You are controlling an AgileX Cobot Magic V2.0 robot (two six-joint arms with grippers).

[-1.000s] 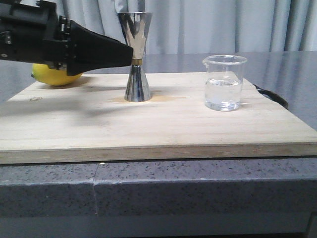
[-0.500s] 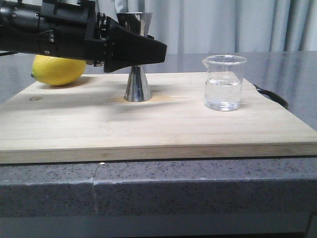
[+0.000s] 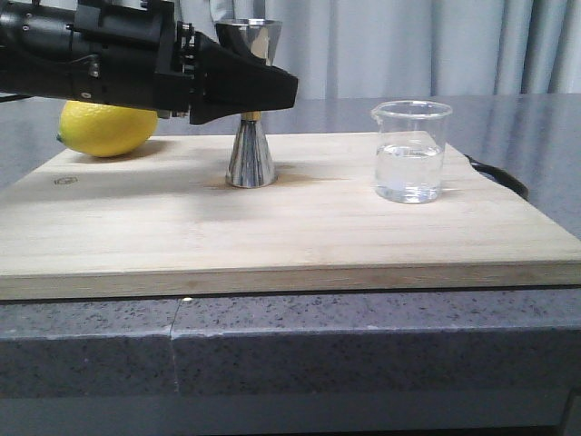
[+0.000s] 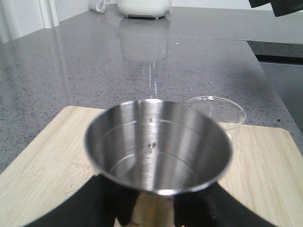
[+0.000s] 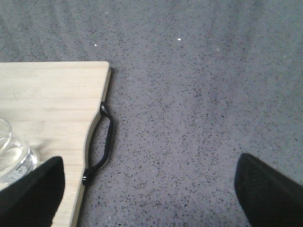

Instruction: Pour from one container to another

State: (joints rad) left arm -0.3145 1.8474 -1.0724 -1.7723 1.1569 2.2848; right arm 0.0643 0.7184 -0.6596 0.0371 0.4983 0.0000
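The steel jigger (image 3: 248, 41) stands upright on the wooden board (image 3: 290, 232), left of centre. My left gripper (image 3: 283, 91) reaches in from the left, its black fingers (image 4: 106, 201) pressed against both sides of the narrow waist, under the empty upper cup (image 4: 156, 142). The glass beaker (image 3: 411, 154) holds clear liquid and stands on the board's right side, a hand's width from the jigger (image 4: 222, 111). My right gripper (image 5: 149, 189) is open over the grey counter beside the board's right edge, with the beaker (image 5: 12, 158) just off one finger. It is out of the front view.
A yellow lemon (image 3: 107, 127) lies at the board's back left, behind my left arm. The board's black handle (image 5: 105, 139) sticks out on its right edge. A white appliance (image 4: 144, 7) stands on the grey counter (image 5: 203, 94) beyond.
My left gripper moved right until its fingers passed the jigger's waist, then rose slightly and closed on it. Jigger and beaker stand where they were.
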